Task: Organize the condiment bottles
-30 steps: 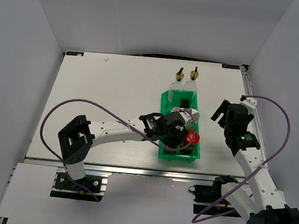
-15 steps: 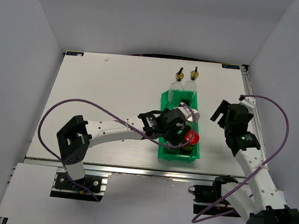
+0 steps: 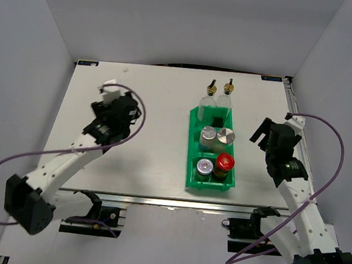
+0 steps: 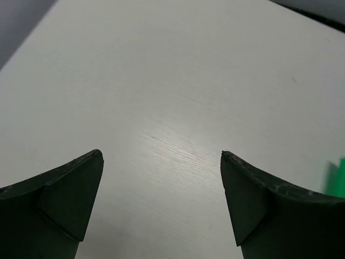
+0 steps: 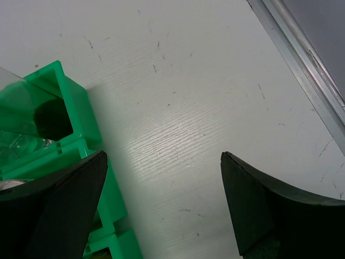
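Note:
All six condiment bottles stand in the green bin. Two tall clear bottles with gold-black spouts fill the far compartment. Two silver-lidded jars are in the middle one. A third silver-lidded jar and the red-capped jar are in the near one. My left gripper is open and empty over bare table at the far left. My right gripper is open and empty just right of the bin.
The bin's far corner shows at the left of the right wrist view. The table's metal right edge runs close beside my right gripper. Grey walls enclose the table on three sides.
My left arm has pulled out of the bin, where it was over the silver-lidded jars, and swung far left across the table. The right arm has barely moved.

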`<control>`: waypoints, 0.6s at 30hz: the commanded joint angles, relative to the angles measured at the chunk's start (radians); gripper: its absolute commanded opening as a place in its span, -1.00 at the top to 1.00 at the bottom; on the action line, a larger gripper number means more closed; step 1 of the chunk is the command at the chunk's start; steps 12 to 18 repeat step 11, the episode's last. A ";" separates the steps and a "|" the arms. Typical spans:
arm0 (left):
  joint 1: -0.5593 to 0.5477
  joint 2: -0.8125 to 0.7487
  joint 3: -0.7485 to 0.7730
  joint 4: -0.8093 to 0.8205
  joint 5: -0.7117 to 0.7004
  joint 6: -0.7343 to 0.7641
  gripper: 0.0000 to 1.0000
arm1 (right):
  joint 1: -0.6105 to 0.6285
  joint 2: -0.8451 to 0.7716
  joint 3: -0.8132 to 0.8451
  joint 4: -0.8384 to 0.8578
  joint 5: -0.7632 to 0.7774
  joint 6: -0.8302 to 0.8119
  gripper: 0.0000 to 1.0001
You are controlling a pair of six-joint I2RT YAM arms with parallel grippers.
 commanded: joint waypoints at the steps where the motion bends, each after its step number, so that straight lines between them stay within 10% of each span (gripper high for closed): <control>1: 0.060 -0.152 -0.096 0.060 -0.154 -0.114 -0.96 | -0.005 -0.017 -0.002 0.052 0.052 0.031 -0.79; 18: 0.085 -0.192 -0.121 0.098 -0.179 -0.107 -0.96 | -0.005 -0.055 -0.028 0.079 0.057 0.023 -0.79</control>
